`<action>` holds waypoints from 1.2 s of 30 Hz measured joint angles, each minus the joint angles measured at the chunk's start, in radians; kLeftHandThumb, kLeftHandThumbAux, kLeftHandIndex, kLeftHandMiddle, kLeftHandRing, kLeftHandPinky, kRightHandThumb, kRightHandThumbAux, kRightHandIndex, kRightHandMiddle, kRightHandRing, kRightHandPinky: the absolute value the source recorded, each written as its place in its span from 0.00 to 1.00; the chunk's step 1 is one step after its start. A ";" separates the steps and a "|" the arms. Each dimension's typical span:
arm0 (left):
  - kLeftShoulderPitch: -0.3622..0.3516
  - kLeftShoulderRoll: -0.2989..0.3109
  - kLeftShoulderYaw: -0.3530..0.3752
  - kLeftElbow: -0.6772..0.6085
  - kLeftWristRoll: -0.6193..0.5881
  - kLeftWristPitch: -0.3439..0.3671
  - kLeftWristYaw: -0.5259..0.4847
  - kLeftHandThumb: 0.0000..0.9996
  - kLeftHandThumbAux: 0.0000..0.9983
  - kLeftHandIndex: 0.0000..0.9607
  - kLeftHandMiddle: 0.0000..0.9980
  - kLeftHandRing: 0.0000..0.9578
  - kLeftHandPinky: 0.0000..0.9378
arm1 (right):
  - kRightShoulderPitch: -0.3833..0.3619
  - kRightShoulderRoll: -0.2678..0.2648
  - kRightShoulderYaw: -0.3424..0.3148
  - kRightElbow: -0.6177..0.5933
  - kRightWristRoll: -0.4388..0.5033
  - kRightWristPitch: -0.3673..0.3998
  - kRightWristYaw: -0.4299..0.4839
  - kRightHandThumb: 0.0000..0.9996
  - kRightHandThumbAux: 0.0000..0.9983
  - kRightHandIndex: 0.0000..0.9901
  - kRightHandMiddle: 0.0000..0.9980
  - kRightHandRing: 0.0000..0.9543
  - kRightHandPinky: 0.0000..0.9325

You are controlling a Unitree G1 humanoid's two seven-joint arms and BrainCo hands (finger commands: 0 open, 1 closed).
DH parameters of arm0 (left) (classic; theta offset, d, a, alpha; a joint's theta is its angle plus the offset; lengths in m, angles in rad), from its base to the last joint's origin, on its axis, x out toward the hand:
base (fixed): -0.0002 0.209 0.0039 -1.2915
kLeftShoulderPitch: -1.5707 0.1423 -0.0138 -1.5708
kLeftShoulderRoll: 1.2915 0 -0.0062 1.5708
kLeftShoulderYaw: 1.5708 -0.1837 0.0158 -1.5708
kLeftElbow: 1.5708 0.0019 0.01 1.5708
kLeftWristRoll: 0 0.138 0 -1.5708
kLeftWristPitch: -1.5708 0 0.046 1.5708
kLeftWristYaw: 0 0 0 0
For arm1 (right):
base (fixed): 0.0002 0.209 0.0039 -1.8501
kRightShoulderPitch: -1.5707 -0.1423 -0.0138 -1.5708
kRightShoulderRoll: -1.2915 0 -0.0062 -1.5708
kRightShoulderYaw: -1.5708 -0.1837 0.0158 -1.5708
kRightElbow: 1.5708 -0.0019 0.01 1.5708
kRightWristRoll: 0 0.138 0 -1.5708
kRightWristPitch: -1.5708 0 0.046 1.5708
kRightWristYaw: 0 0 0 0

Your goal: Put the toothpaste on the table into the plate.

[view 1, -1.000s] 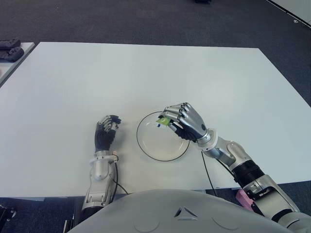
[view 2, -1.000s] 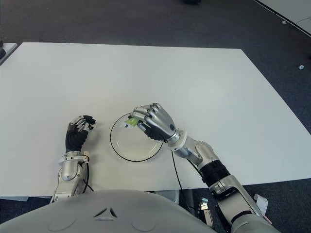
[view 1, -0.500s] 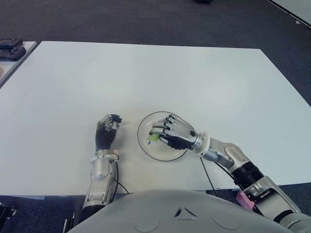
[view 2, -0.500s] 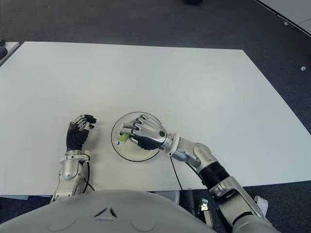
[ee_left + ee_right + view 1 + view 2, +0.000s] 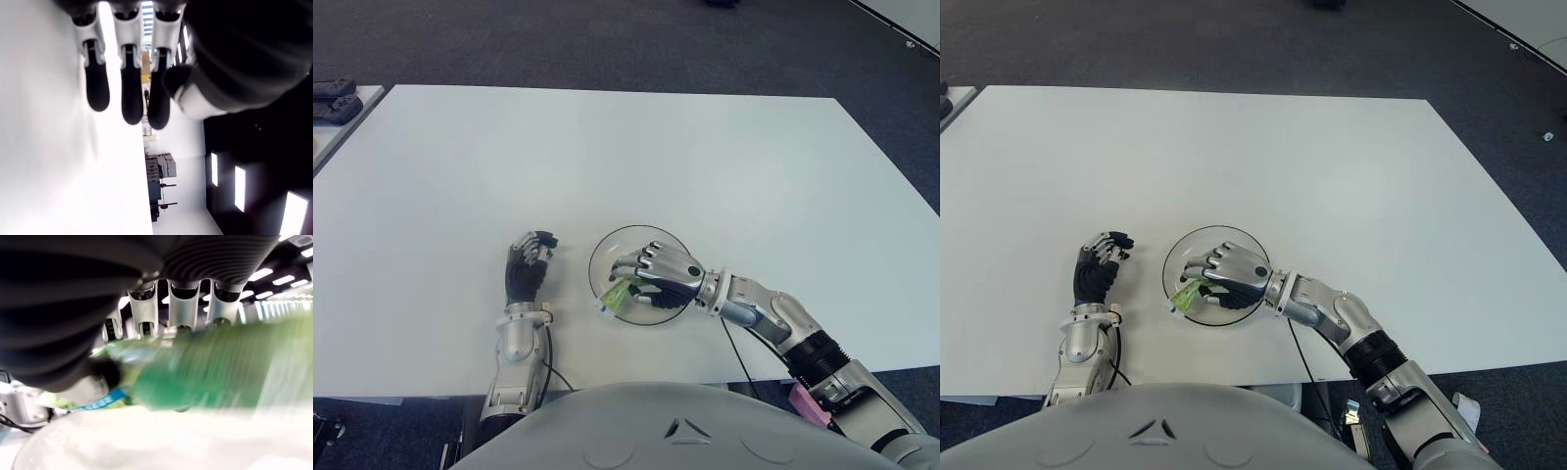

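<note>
A clear round plate with a dark rim lies on the white table near its front edge. My right hand is low over the plate, fingers curled around a green toothpaste tube. The tube's end sticks out past the fingers at the plate's near-left rim. In the right wrist view the green tube fills the space under the fingers, just above the plate's floor. My left hand shows left of the plate, fingers relaxed and holding nothing.
Dark controllers lie on a side table at the far left. A black cable runs from my right wrist over the table's front edge. A pink object shows below that edge at the right.
My right hand has come down and toward the near-left with the toothpaste, from above the plate's far side to low inside it. The left hand has stayed put.
</note>
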 measured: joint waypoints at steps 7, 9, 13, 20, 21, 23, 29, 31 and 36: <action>0.000 0.000 0.000 0.000 0.001 0.000 0.001 0.72 0.72 0.45 0.47 0.46 0.47 | 0.006 -0.013 -0.016 -0.039 -0.054 0.032 -0.031 0.24 0.38 0.00 0.00 0.00 0.00; 0.000 0.000 0.000 0.000 0.001 0.000 0.001 0.72 0.72 0.45 0.47 0.46 0.47 | 0.008 -0.016 -0.018 -0.043 -0.070 0.039 -0.049 0.20 0.38 0.00 0.00 0.00 0.00; 0.000 0.000 0.000 0.000 0.001 -0.001 0.001 0.72 0.72 0.45 0.47 0.47 0.47 | 0.012 -0.018 -0.018 -0.043 -0.098 0.048 -0.098 0.16 0.37 0.00 0.00 0.00 0.00; -0.001 0.001 0.001 0.003 -0.001 -0.004 0.001 0.72 0.72 0.45 0.47 0.47 0.47 | 0.013 -0.018 -0.018 -0.041 -0.106 0.049 -0.147 0.14 0.37 0.00 0.00 0.00 0.00; -0.001 0.001 0.001 0.004 -0.002 -0.005 0.001 0.72 0.72 0.45 0.47 0.47 0.47 | 0.013 -0.018 -0.018 -0.041 -0.105 0.049 -0.149 0.13 0.37 0.00 0.00 0.00 0.00; -0.002 0.002 0.001 0.005 -0.003 -0.008 0.001 0.72 0.72 0.45 0.47 0.47 0.47 | 0.013 -0.018 -0.019 -0.041 -0.104 0.049 -0.150 0.12 0.37 0.00 0.00 0.00 0.00; -0.003 0.003 0.001 0.008 -0.004 -0.011 0.001 0.72 0.72 0.45 0.47 0.47 0.48 | 0.016 -0.017 -0.029 -0.042 -0.102 0.055 -0.162 0.11 0.42 0.00 0.00 0.00 0.00; -0.004 0.003 0.001 0.008 -0.004 -0.011 0.001 0.72 0.72 0.45 0.47 0.47 0.48 | 0.020 -0.017 -0.037 -0.045 -0.102 0.061 -0.170 0.12 0.45 0.00 0.00 0.00 0.00; -0.005 0.004 0.001 0.010 -0.004 -0.013 0.001 0.72 0.72 0.45 0.47 0.47 0.48 | 0.036 -0.011 -0.061 -0.050 -0.094 0.071 -0.218 0.22 0.56 0.00 0.00 0.00 0.00</action>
